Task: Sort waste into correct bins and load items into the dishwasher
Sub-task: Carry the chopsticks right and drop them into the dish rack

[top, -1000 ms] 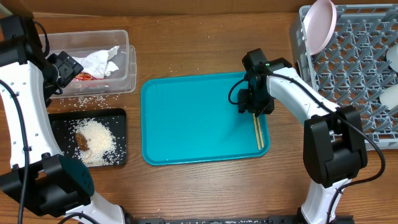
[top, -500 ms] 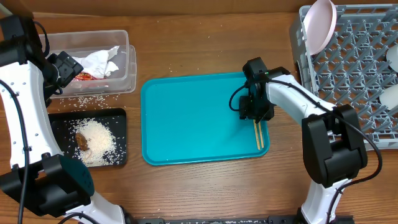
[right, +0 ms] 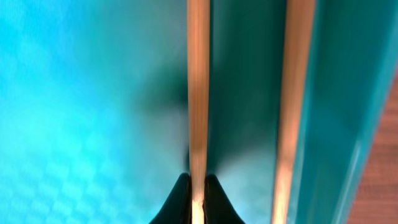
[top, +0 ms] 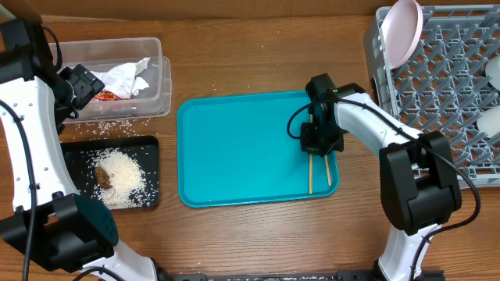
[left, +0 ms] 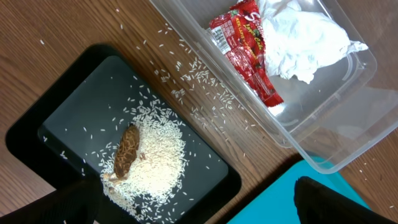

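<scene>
Two wooden chopsticks lie at the right end of the teal tray (top: 234, 148). My right gripper (top: 319, 144) is shut on the left chopstick (top: 310, 176), gripped between its black fingertips (right: 177, 202) in the right wrist view. The other chopstick (right: 292, 93) lies loose along the tray's rim. My left gripper (top: 82, 86) hangs open over the clear tub (top: 160, 86) and holds nothing. That tub holds a crumpled white napkin (left: 298, 37) and a red wrapper (left: 249, 50). The black tray (left: 74, 112) carries a rice pile (left: 155, 155) and a brown lump (left: 126, 152).
The grey dish rack (top: 445, 94) stands at the right with a round plate (top: 402, 31) upright at its far-left corner and white dishes (top: 491, 121) at its right edge. Loose rice grains (left: 199, 81) are scattered on the wood between tub and black tray.
My right gripper has closed on one chopstick. That chopstick now sits a little left of the other and apart from it. The left arm has not moved.
</scene>
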{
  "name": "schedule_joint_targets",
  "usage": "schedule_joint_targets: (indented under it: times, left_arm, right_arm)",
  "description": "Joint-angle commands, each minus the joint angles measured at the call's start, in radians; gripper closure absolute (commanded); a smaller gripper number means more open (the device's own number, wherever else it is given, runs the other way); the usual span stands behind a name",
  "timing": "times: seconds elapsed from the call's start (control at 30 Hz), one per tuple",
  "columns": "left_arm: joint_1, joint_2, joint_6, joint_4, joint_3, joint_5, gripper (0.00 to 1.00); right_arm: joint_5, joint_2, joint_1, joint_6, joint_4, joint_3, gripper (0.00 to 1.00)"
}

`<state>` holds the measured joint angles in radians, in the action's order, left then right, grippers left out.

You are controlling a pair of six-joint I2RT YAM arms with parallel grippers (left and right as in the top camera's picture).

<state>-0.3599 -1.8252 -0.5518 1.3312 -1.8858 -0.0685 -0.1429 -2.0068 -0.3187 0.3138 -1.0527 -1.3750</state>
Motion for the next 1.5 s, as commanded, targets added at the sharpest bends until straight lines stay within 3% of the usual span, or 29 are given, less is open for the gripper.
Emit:
schedule_joint_targets:
  times: [0.0,0.23,0.4,0.8,1.23,1.47]
  left_arm:
    - [0.007,0.013,-0.006,-0.001,-0.006,-0.010,0.00]
    - [0.007,0.013,-0.006,-0.001,-0.006,-0.010,0.00]
    - [0.007,0.013,-0.006,-0.001,-0.006,-0.009,0.00]
    - [0.007,0.013,-0.006,-0.001,-0.006,-0.009,0.00]
    - [0.007,0.013,-0.006,-0.001,-0.006,-0.009,0.00]
    - [0.007,0.013,-0.006,-0.001,-0.006,-0.010,0.00]
  right_arm:
    - [-0.019,-0.002,0.045,-0.032,-0.082,-0.143,0.96]
    - [0.120,-0.002,0.205,-0.192,-0.373,-0.529,0.96]
    - [0.245,-0.002,0.317,-0.312,-0.421,-0.699,0.96]
    - [0.255,-0.002,0.471,-0.550,-0.445,-0.634,0.96]
    - [0.254,-0.003,0.489,-0.553,-0.460,-0.614,0.96]
    - [0.245,-0.003,0.489,-0.557,-0.428,-0.512,0.96]
